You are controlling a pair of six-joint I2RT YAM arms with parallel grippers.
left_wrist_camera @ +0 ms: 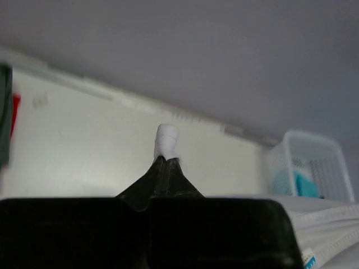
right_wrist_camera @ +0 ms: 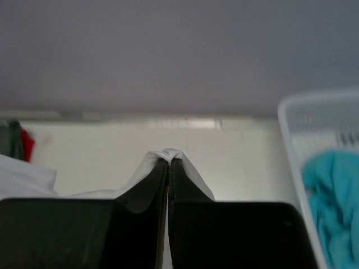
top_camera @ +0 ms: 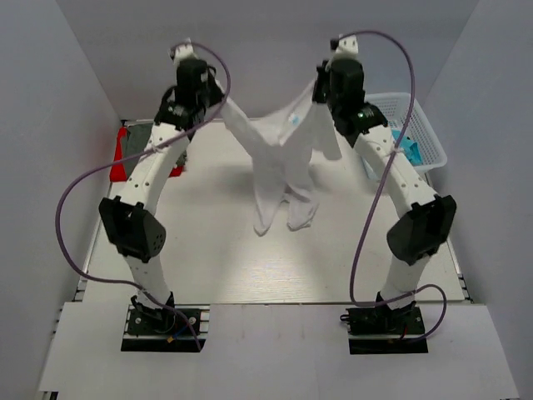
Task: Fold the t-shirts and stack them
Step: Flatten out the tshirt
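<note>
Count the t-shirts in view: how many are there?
4. The white t-shirt hangs between the left gripper and right gripper; the red t-shirt and dark grey t-shirt lie at the left edge of the table; the teal t-shirt is in the basket. Others may be hidden.

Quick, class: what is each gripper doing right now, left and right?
Left gripper: closed, holding a corner of the white t-shirt.
Right gripper: closed, holding the same white t-shirt.

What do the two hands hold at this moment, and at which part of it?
Both hold the white t-shirt in the air: the left hand and the right hand each pinch its top edge, on either side of the neck label.
</note>
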